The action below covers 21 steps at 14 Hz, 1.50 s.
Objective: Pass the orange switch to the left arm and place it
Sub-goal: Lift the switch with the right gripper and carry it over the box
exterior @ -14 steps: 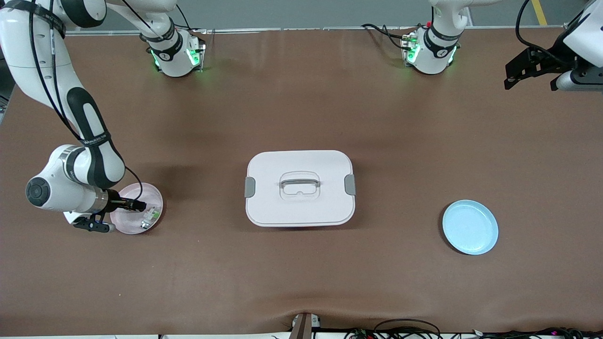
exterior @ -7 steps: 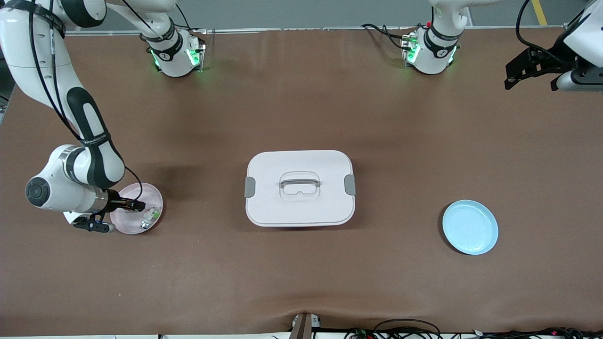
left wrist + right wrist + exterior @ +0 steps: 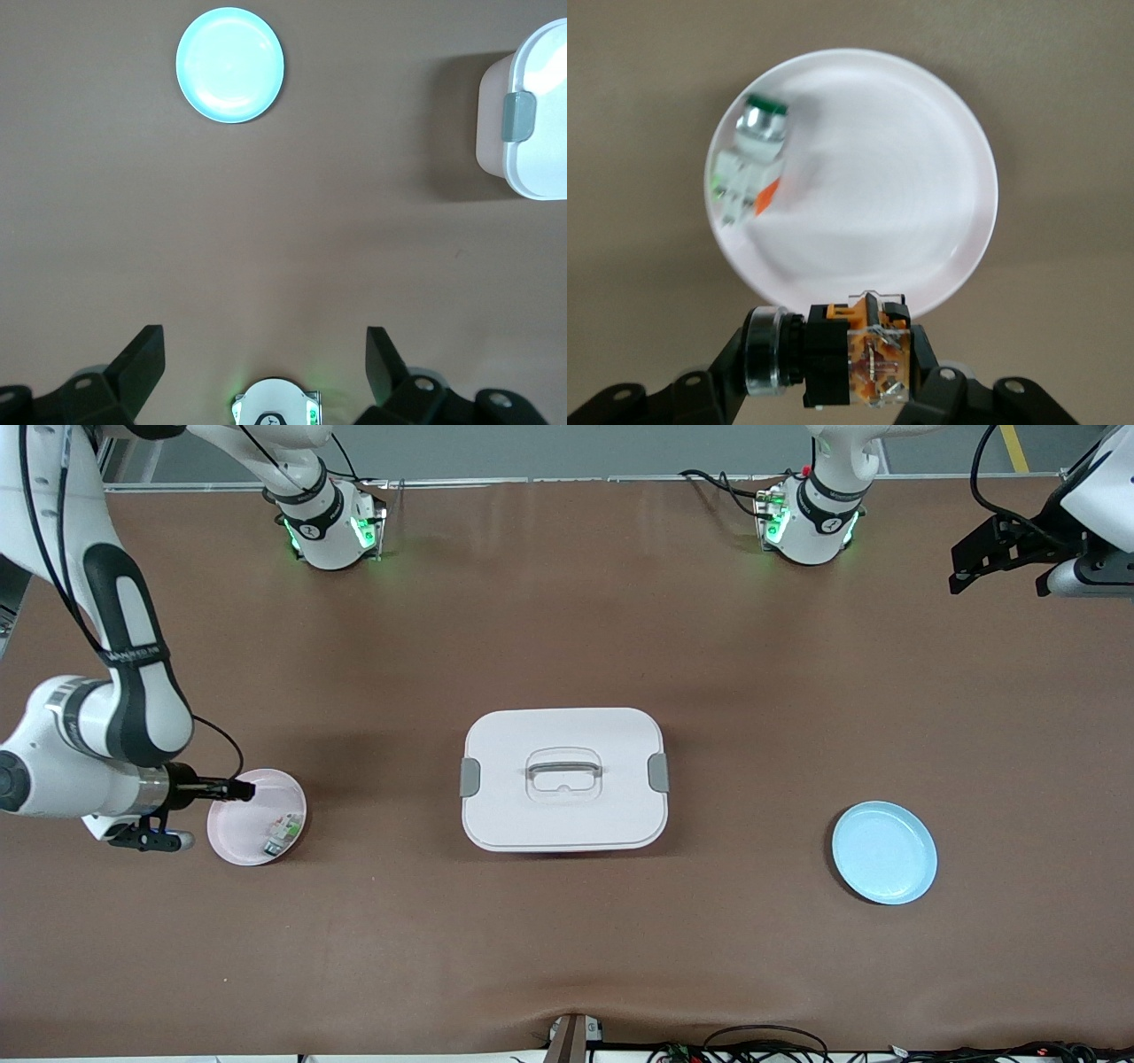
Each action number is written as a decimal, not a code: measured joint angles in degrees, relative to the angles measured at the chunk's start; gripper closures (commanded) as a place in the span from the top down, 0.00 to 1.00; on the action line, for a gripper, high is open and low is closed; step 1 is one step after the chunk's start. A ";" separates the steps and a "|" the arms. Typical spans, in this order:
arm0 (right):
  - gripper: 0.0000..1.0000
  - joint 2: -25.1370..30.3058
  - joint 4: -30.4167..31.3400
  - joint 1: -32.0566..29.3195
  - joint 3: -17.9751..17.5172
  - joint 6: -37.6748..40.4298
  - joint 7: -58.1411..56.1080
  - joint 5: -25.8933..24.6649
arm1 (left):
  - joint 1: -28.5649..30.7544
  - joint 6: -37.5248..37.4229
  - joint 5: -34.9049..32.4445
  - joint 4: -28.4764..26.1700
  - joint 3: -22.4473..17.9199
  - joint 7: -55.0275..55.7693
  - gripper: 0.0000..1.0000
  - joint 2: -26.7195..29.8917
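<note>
Over the round pink plastic plate (image 3: 257, 819) near the counter's (image 3: 567, 646) edge at the right arm's end, my right gripper (image 3: 833, 376) pinches the small black-bodied orange switch (image 3: 855, 350) crosswise between its fingers, clear of the plate's surface. I hold it raised so that it can travel without dragging. The small green-and-white component (image 3: 749, 164) lies on the plate, apart from my catch.

The large white rounded plastic box with grey side latches (image 3: 564, 778) sits closed at the counter's middle, between the pink plate and the round light-blue plastic plate (image 3: 884, 852) toward the left arm's end. By my judgement that is why the switch needs two arms: the box blocks the straight way.

My left gripper (image 3: 264, 359) waits high over the counter's corner at the left arm's end, fingers spread wide and empty.

Compared with a second ago, my right gripper has drawn back from the plate's middle toward its rim, and its fingers have tightened on the switch.
</note>
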<state>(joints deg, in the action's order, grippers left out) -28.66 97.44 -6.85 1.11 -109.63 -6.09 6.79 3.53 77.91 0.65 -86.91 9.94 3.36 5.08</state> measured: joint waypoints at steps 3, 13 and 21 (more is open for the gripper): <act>0.24 1.46 -3.31 1.62 -0.16 8.76 3.99 1.15 | 0.10 0.24 0.00 -0.01 -0.02 0.00 1.00 -0.16; 0.24 2.77 -7.97 6.42 -0.40 20.65 24.86 20.76 | 0.08 0.48 0.00 -0.04 0.04 0.06 1.00 -2.06; 0.23 5.61 -8.07 14.75 -0.72 19.19 49.03 35.11 | 0.29 0.50 2.87 -0.05 -0.28 0.16 1.00 -3.02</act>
<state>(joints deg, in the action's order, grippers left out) -23.05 89.37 7.90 0.38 -90.43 42.93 41.90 3.83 78.41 3.51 -86.96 9.67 3.52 2.07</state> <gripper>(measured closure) 0.273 0.000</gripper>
